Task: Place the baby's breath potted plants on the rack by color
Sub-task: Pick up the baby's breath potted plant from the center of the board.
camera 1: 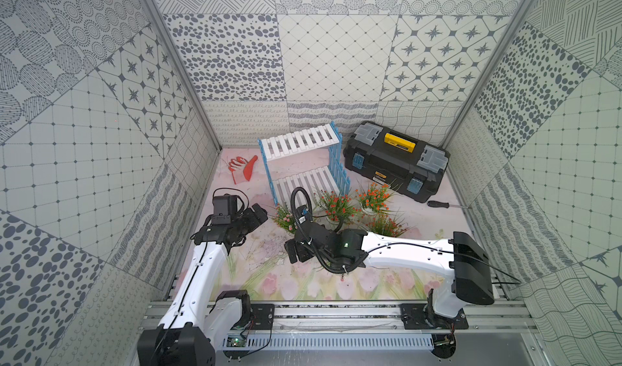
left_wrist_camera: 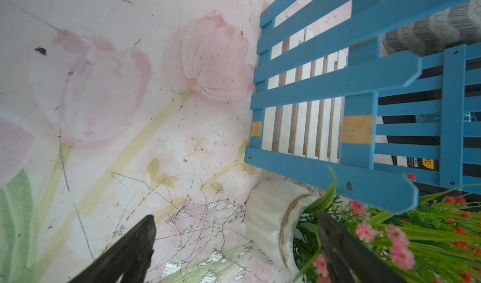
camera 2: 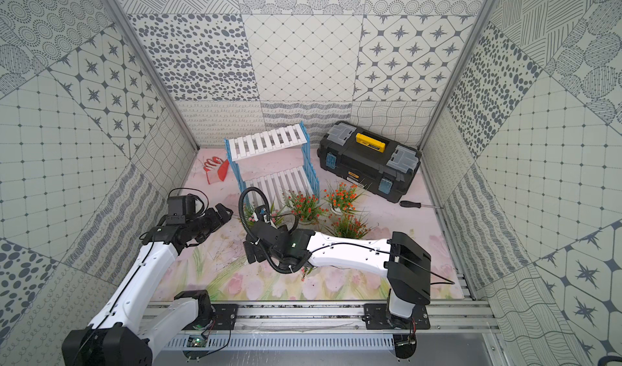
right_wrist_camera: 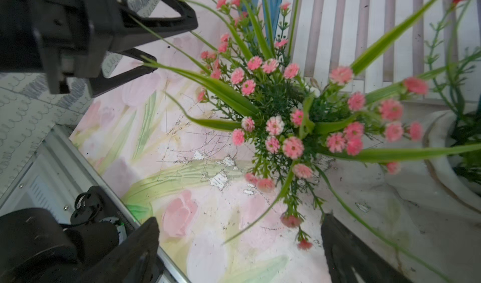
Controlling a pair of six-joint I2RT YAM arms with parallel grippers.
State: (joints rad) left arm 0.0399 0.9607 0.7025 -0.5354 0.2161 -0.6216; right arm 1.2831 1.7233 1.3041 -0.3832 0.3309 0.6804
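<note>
both your end effectors are standing open and empty: the left end effector point(left_wrist_camera: 235, 221) is hovering beside the pot point(left_wrist_camera: 268, 216) of the pink plant point(right_wrist_camera: 276, 122), the right end effector point(right_wrist_camera: 240, 220) above it. the plant is sitting on the desk point(camera 1: 269, 273) mid-frame in both top views, just beside the rack point(camera 1: 296, 142). it is probably handling light and top-heavy, with floppy leaves; you are better off taking the stiff pot by its wall.

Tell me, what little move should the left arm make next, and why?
Probably ease the left gripper forward around the white pot of the pink plant. Its jaws are open and the pot sits just ahead of them, beside the rack, with only one finger in among the leaves. The rack shows no plant yet.
</note>
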